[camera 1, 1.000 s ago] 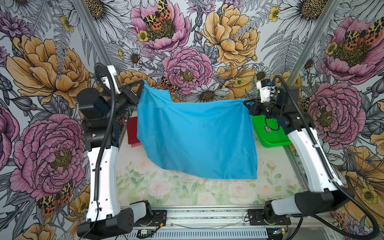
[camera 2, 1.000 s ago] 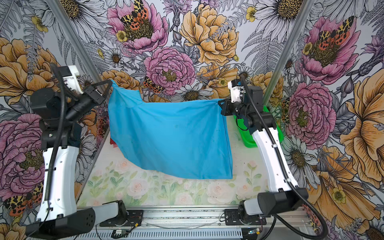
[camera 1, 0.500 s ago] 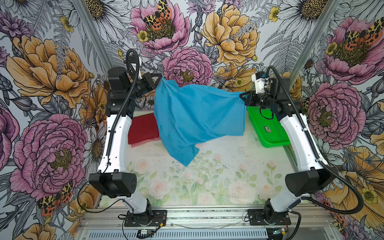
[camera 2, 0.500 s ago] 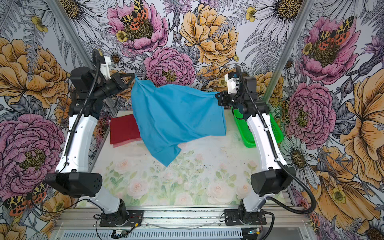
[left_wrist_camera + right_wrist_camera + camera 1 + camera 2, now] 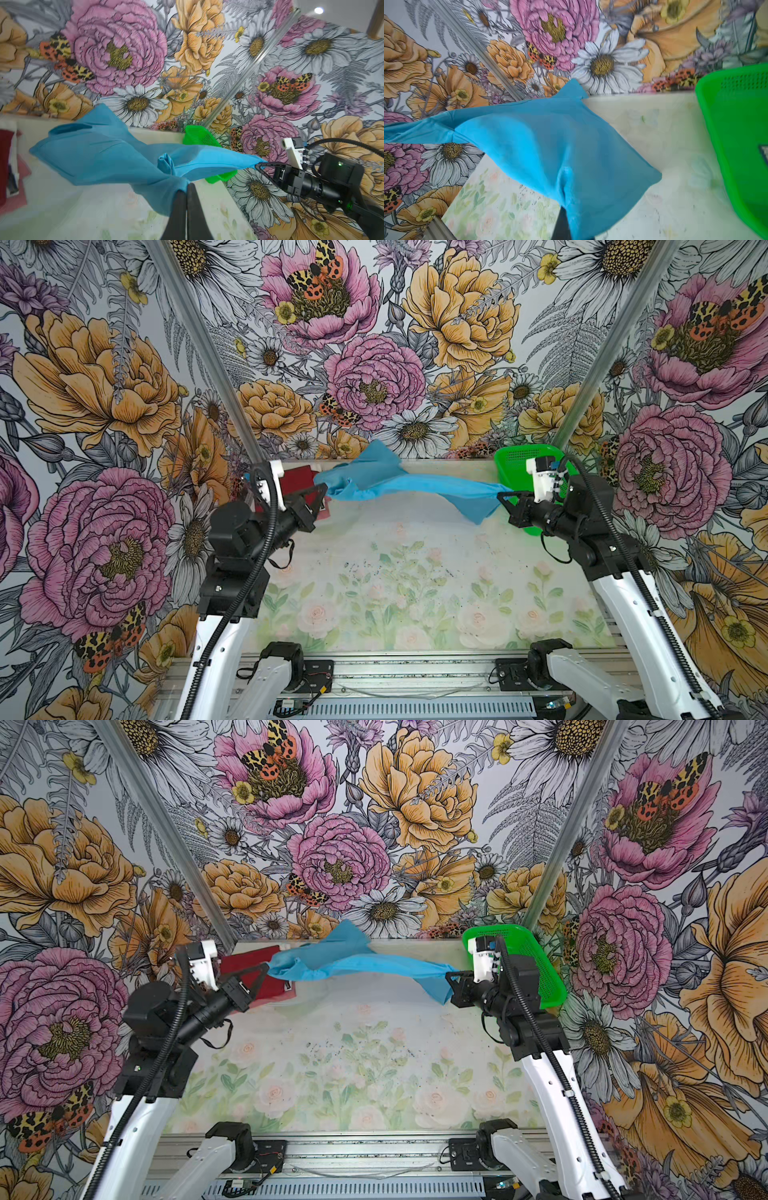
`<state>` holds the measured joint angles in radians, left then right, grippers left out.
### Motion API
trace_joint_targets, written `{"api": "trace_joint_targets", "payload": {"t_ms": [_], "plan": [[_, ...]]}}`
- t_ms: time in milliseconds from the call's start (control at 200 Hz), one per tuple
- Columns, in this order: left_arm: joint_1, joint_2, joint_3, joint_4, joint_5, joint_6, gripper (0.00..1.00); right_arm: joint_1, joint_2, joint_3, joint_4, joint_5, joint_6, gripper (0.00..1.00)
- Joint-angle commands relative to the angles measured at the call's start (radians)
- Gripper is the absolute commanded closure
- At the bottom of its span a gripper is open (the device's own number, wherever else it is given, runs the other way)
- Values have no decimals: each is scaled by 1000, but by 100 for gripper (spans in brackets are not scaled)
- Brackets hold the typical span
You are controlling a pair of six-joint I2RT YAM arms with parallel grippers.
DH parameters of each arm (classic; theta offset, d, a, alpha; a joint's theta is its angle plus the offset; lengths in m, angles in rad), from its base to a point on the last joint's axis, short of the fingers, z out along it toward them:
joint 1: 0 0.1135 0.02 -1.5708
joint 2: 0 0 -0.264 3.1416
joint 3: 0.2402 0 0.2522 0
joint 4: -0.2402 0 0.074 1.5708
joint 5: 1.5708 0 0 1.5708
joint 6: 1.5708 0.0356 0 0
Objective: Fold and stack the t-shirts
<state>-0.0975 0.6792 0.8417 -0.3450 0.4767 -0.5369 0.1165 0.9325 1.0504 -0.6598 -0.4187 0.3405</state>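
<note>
the blue t-shirt has come down and swung away from you. a second ago it hung as a wide sheet between raised arms. now it is a narrow, twisted band stretched between your tools, still well above the desk.

the left tool is pinched tight on one end, just in front of the maroon t-shirt, which lies flat at the far left. the right tool has the other end nipped at its tip, beside the green basket. the wrist views show cloth caught in both.

to my eye this is the swing that lays the shirt out for folding, and no fold is made yet.

its long axis runs left to right between your two tools, roughly along the back edge. one loose flap points up toward the back wall, and a corner droops near the right tool. i cannot tell whether any of it touches the desk.
</note>
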Motion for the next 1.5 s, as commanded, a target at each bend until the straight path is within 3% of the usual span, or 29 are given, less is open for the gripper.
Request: {"api": "trace_joint_targets", "payload": {"t_ms": [0,70,140,205,295,475,545,916,1161,1496], "plan": [[-18,-143,-250,-68,-93,-69,100,-1,-153,-178,-5,31,87,66],[-77,-263,-370,-80,-152,-147,100,1,-249,-264,-34,44,114,38],[-175,-333,-390,-117,-273,-167,100,2,-287,-294,-72,60,130,22],[-221,-334,-361,-186,-369,-134,100,4,-271,-306,-79,43,140,16],[-225,-287,-342,-182,-357,-117,100,27,-206,-313,-82,58,160,4],[-222,-192,-319,-167,-335,-92,100,169,-159,-410,-78,293,277,2],[-220,-199,-328,-161,-348,-92,100,236,-149,-456,-78,400,361,3],[-149,-219,-335,-120,-300,-92,100,486,-123,-625,-78,535,638,25],[-128,-239,-351,-108,-288,-95,100,542,-15,-602,-67,477,637,38],[-95,-225,-363,-78,-257,-98,100,570,19,-606,-50,437,630,71]]}}
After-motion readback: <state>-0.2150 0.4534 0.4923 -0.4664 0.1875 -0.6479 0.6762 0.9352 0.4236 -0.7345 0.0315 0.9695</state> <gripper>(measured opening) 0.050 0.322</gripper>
